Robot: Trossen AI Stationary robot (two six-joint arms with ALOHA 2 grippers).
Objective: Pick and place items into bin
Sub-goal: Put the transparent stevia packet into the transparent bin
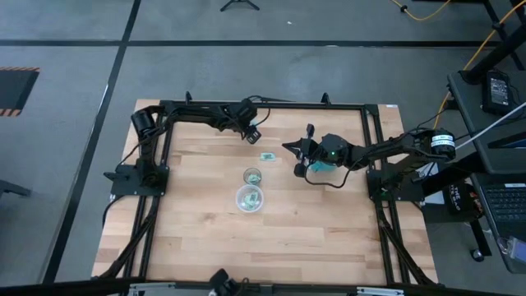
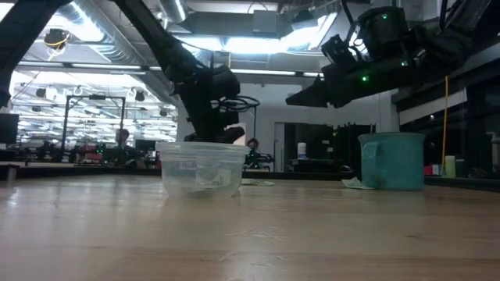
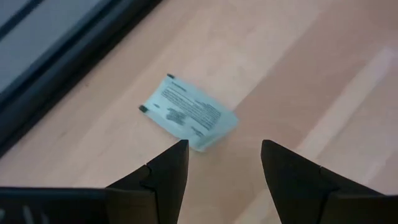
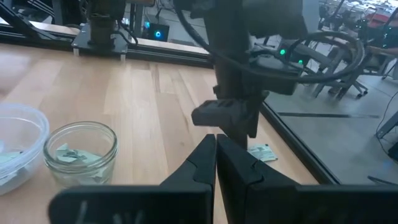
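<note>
A: Hovering just above the far edge of the table [image 1: 312,230], the left gripper [image 3: 224,163] is seen with its fingers spread, and a small flat teal-green and white packet [image 3: 188,113] lies on the wood just ahead of the gap between them.

B: And the right gripper [image 4: 216,155]?

A: It is held above the table near the teal mug [image 2: 393,160], fingers pressed together, with nothing seen between them. Another packet [image 1: 266,155] is seen lying apart from the two clear containers, a small round jar [image 4: 81,152] and a wider clear bin [image 1: 250,198]; a few packets are already visible in the jar.

B: How is the packet expected to handle?

A: It is judged to be very light, thin and limp, with a slick printed skin. Lying flat, little edge is offered, so it may be pushed along the wood rather than lifted.

B: Where should hold be taken?

A: Across its narrow width, near the middle, with the fingertips brought down onto the wood on either side, so the packet is buckled up between them.
</note>
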